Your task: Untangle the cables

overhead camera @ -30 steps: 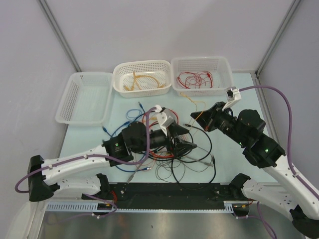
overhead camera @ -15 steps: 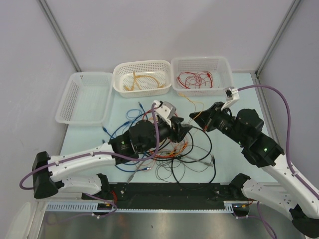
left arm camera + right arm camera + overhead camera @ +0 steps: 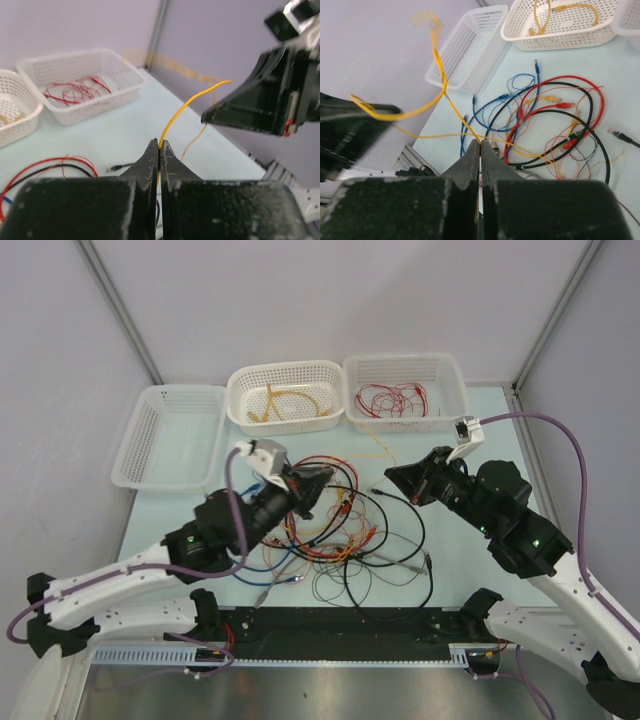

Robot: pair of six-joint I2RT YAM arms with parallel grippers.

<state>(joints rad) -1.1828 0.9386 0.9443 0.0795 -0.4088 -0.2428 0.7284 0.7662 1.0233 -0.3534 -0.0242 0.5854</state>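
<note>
My left gripper (image 3: 159,150) is pressed tight on a thin yellow cable (image 3: 187,105). From my fingers it goes up in the air toward my right gripper (image 3: 392,475). My right gripper is shut tight too, and it pinches a thin yellow cable as well.

The rest of the cables (image 3: 340,530) lie in a messy heap on the table (image 3: 160,505), between my two arms. Red, black, blue and orange loops all cross over each other.

At the far side of the table, three white baskets stand in a row. The middle basket (image 3: 285,368) has yellow cables (image 3: 290,405) in it. The right basket (image 3: 400,359) has red cables (image 3: 395,398) in it. The left basket (image 3: 135,445) stands just beside the middle one, a bit nearer to me.
</note>
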